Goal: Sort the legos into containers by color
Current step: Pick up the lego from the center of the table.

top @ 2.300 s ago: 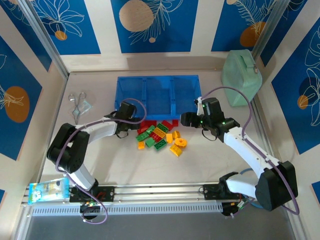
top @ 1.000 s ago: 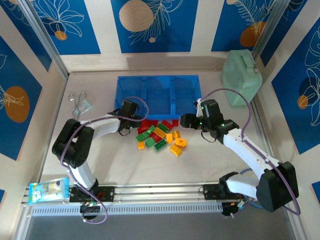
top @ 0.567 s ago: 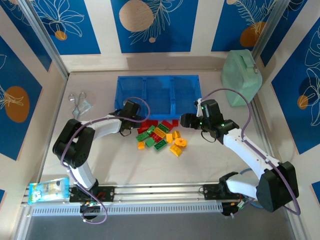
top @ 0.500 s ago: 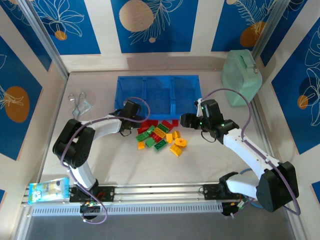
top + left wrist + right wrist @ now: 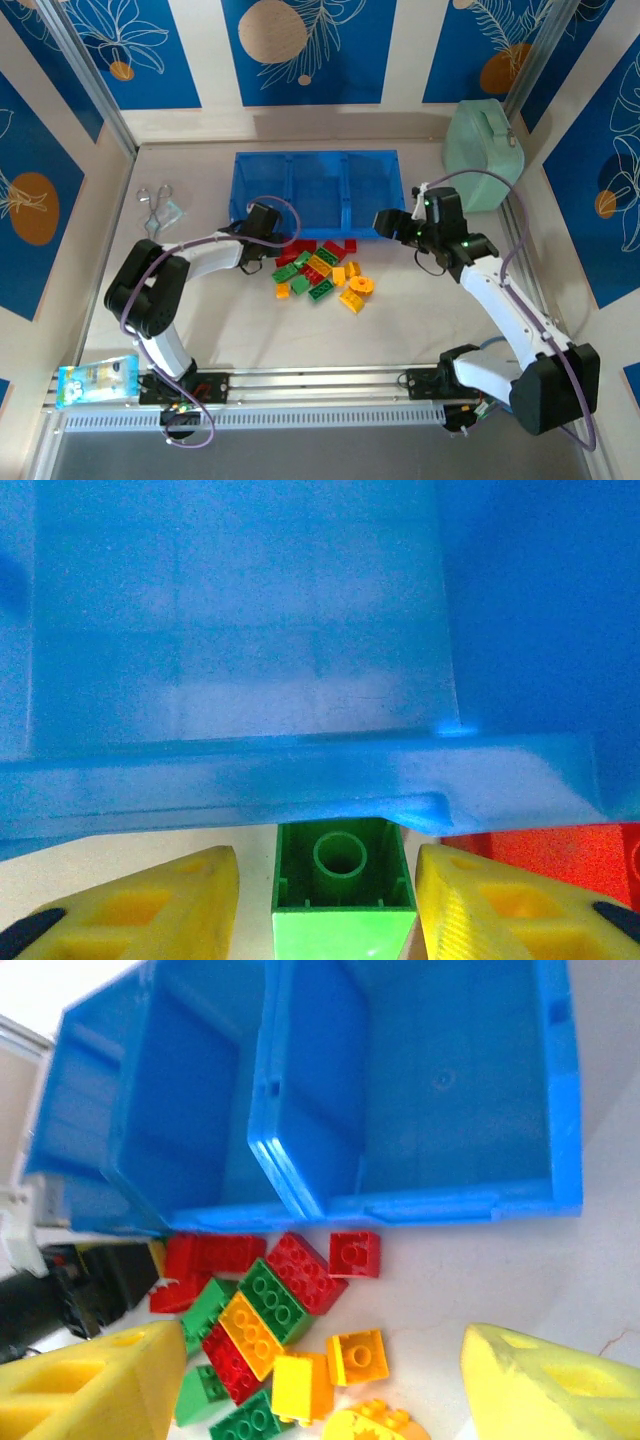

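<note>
My left pincer [image 5: 328, 858] is down low at the near wall of the blue tray [image 5: 316, 190], close to its left corner. A green brick [image 5: 343, 905] lies there, tucked against that wall beneath the lip, and I judge the only way to take it is to straddle it from the near side. My pads [image 5: 150, 905] stand partly apart on either side of the brick. A strip of table [image 5: 255, 900] shows between one pad and the brick while the other pad is just beside it, so I read the brick as bracketed rather than clamped. My right pincer [image 5: 385, 222] hangs just off the tray's near right corner, its fingers [image 5: 90, 1385] spread wide with nothing between them. I take it to be held clear of the other arm, looking down over the work. The legos [image 5: 320, 270] lie in one loose heap of red, green and yellow-orange just on the near side of the tray, and I see no brick in the compartments that show. Much is hidden from me. Through the left wrist I do see over the tray wall into an empty compartment. The green brick's near end runs off the bottom of that view, and a red brick [image 5: 540, 855] is cut off at its side. From above, my own wrist covers the green brick, and the round yellow piece [image 5: 365, 1425] is clipped at the edge of the right wrist view.
</note>
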Controlling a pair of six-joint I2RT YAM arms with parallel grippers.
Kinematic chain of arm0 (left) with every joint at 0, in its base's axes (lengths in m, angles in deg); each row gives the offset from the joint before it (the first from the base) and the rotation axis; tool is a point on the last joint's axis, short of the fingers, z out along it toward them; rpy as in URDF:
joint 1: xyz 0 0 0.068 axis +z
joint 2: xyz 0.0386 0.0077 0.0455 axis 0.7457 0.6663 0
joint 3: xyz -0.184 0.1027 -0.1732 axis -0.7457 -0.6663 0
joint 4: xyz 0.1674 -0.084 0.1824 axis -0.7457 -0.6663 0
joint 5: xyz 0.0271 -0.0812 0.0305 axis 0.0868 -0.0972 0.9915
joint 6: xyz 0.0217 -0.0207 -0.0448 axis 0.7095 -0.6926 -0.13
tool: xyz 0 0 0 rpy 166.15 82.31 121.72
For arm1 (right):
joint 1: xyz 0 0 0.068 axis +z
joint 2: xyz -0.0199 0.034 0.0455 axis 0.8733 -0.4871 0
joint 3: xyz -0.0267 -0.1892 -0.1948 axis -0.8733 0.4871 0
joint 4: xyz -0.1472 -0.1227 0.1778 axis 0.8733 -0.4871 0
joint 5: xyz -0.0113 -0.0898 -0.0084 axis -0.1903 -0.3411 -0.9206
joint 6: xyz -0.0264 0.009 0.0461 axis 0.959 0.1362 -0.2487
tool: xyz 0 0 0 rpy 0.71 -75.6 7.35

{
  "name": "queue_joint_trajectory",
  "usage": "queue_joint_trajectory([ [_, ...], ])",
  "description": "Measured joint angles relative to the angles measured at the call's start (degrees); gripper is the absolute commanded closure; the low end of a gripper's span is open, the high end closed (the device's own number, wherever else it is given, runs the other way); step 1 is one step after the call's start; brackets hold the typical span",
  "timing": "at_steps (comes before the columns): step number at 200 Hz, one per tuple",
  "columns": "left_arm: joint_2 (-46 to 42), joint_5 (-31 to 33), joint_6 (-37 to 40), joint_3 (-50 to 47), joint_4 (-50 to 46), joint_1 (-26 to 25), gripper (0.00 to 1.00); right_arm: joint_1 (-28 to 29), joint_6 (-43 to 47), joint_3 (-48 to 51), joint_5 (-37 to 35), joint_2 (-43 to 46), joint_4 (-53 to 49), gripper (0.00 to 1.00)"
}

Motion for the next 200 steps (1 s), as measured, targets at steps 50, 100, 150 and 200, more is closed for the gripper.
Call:
queue_joint_trajectory([
  [50,-0.7,0.0,0.4,-1.3,1.1,0.0,0.63,-4.7,-2.2,-0.7,4.7,3.9,-0.8,0.26],
  [100,-1.2,0.0,1.4,-1.5,0.9,-0.1,0.69,-6.0,-3.2,1.0,6.9,4.8,-0.7,0.26],
  [150,-4.5,0.0,1.4,-3.0,-3.3,-0.1,0.69,-6.3,-3.4,3.5,8.0,4.8,-0.7,0.26],
  [200,-9.4,-0.1,1.3,-3.2,-6.2,-0.1,0.69,-6.3,-3.4,5.0,8.1,5.1,-0.7,0.26],
])
